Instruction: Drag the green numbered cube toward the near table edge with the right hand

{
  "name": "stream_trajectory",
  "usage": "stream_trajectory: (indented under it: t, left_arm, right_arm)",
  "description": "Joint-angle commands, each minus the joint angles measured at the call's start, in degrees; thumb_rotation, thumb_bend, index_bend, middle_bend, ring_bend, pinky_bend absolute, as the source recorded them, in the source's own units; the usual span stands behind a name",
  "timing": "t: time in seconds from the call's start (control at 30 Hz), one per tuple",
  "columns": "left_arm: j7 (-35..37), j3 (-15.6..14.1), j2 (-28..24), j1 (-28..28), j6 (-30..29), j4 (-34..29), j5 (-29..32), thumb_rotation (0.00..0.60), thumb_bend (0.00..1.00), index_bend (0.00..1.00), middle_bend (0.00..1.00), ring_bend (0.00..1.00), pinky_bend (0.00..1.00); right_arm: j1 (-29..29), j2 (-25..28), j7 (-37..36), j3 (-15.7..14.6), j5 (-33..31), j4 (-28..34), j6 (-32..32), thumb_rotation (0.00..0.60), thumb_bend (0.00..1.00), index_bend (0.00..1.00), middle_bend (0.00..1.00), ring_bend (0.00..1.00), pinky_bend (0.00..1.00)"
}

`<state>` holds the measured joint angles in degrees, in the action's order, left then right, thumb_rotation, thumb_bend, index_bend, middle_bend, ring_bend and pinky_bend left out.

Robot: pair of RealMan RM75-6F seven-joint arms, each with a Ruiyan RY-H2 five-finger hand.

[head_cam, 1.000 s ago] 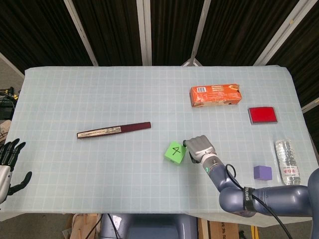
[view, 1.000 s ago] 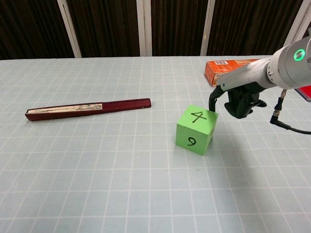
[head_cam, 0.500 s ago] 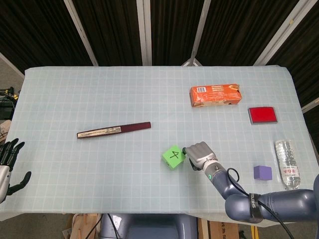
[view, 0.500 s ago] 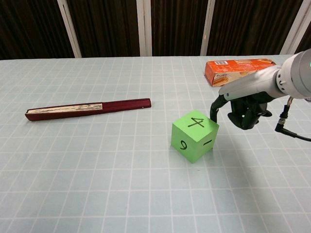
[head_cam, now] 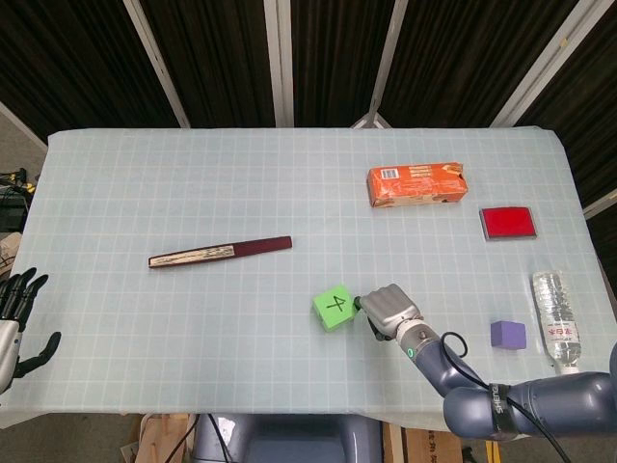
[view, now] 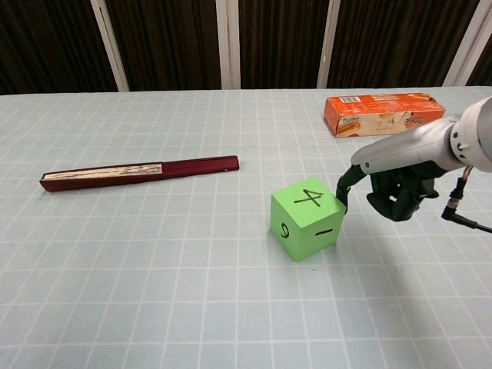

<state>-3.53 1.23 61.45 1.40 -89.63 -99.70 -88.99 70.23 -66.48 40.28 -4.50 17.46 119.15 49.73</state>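
The green cube (head_cam: 334, 308) with a handwritten 4 on top stands on the table, right of centre and toward the near edge. In the chest view the green cube (view: 306, 219) shows a 9 and a 1 on its two near faces. My right hand (head_cam: 388, 309) lies just right of it, fingers curled in, and one dark fingertip (view: 340, 197) touches the cube's far right corner. In the chest view the right hand (view: 396, 192) hangs low over the cloth. My left hand (head_cam: 14, 313) is over the table's left edge, fingers spread and holding nothing.
A folded dark red fan (head_cam: 220, 252) lies left of centre. An orange box (head_cam: 416, 184) and a red pad (head_cam: 508, 223) sit at the far right. A small purple cube (head_cam: 507, 334) and a lying water bottle (head_cam: 556, 313) are near the right edge.
The green cube has slid toward the near edge and turned, now showing a second side face. My right hand moved the same way with it. The left hand stayed put.
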Motion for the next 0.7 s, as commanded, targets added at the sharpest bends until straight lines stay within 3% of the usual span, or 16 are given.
stream_trajectory:
  t: [0.03,0.7]
  left_arm:
    - [-0.1,0.0,0.1,0.0,0.0,0.0,0.0,0.6,0.44,0.09,0.0,0.0,0.04]
    - [0.4,0.2,-0.2,0.1,0.3,0.0,0.4,0.6,0.44,0.09,0.0,0.0,0.04]
  right_arm:
    - [-1.1,0.3,-1.4,-0.6,2.7,1.0,-0.8,0.6,0.83,0.29,0.85,0.86,0.74]
    - [-3.1,0.9,-4.9,-3.4,9.9,4.0,-1.8,0.6,0.83,0.29,0.85,0.86,0.74]
